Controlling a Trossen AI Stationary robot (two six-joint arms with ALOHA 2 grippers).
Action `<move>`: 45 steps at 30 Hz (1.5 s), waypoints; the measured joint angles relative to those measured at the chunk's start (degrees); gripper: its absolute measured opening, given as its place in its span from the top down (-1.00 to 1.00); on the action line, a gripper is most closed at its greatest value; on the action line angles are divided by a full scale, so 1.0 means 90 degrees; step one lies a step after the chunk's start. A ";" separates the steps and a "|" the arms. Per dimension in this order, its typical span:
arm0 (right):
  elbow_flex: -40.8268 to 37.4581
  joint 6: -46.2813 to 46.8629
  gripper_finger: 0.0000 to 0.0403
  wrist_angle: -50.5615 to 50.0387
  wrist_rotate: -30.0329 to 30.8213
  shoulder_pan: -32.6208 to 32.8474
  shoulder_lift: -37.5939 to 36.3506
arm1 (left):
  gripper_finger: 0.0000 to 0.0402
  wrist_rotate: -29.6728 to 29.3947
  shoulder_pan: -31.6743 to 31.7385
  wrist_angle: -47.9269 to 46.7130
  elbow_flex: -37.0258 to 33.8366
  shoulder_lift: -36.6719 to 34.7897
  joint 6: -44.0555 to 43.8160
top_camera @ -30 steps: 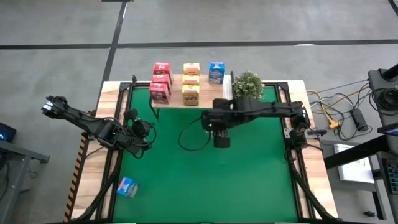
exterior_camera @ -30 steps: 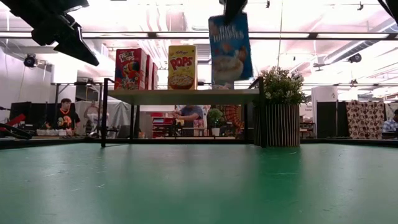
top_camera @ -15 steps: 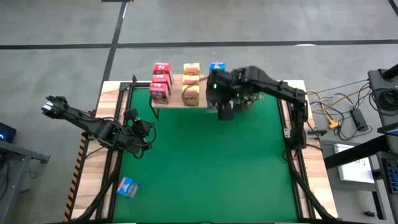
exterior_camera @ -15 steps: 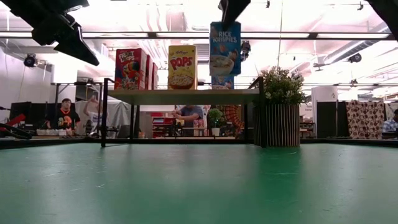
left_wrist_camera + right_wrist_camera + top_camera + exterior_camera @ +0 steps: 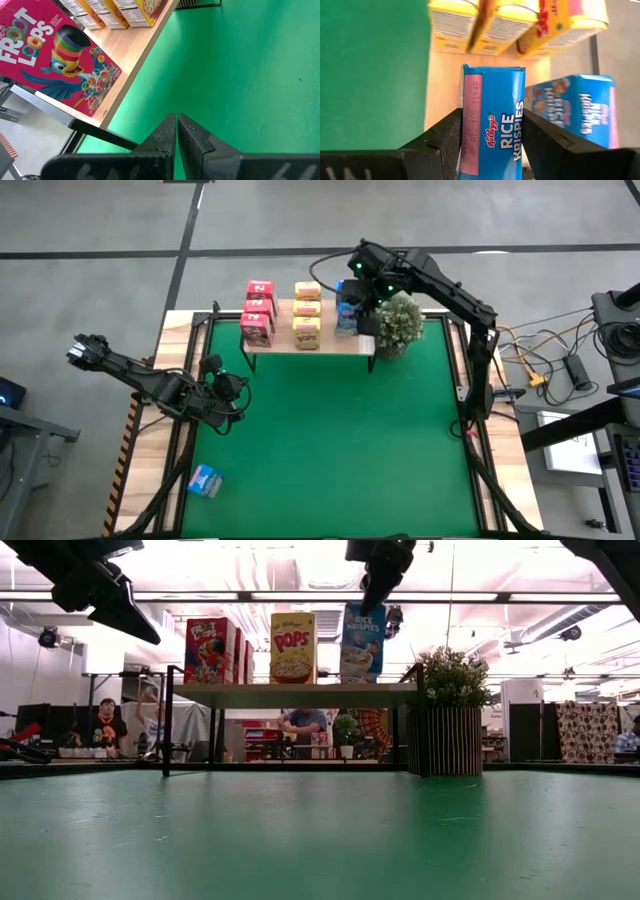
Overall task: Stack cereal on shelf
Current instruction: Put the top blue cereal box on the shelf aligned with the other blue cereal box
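The light-wood shelf (image 5: 330, 341) stands at the table's far edge with three pink-red boxes (image 5: 258, 312), three yellow boxes (image 5: 307, 311) and one blue box (image 5: 575, 111) standing on it. My right gripper (image 5: 352, 298) is over the shelf's right part, shut on a second blue cereal box (image 5: 361, 643). A third blue box (image 5: 205, 480) lies on the green top at the near left. My left gripper (image 5: 176, 131) hovers shut over the green top's left side, near the shelf's pink end (image 5: 55, 60). My right gripper pinches the blue box between its two fingers (image 5: 445, 136), one on each of two opposite faces beside the narrow printed panel (image 5: 492, 125). It comes from above, at the box's upper end. The box hangs tilted just over the shelf board; I cannot tell whether it touches the board.
A potted green plant (image 5: 399, 321) stands right beside the shelf's right end, close to the right arm. The green tabletop (image 5: 330, 440) spreads in front of the shelf. Cables and gear lie off the table's right side (image 5: 560, 370). People are in the room behind (image 5: 104, 725).
My right gripper has carried the blue box from over the table's middle toward the far edge, ending over the shelf's right part beside the yellow boxes. The box, tilted one way before, now hangs tilted the other way.
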 joint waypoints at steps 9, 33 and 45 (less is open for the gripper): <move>-0.0316 -0.0320 0.17 0.0285 -0.0029 -0.0185 0.0007 | 1.00 0.0000 0.0000 0.0058 0.0000 0.0000 -0.0002; -0.0645 -0.0221 0.17 0.0678 0.0049 -0.0182 0.0009 | 1.00 0.0000 0.0000 0.0075 0.0000 0.0000 -0.0002; -0.0650 -0.0217 0.17 0.0661 0.0211 -0.0180 0.0009 | 1.00 0.0000 -0.0002 0.0077 0.0000 0.0000 -0.0002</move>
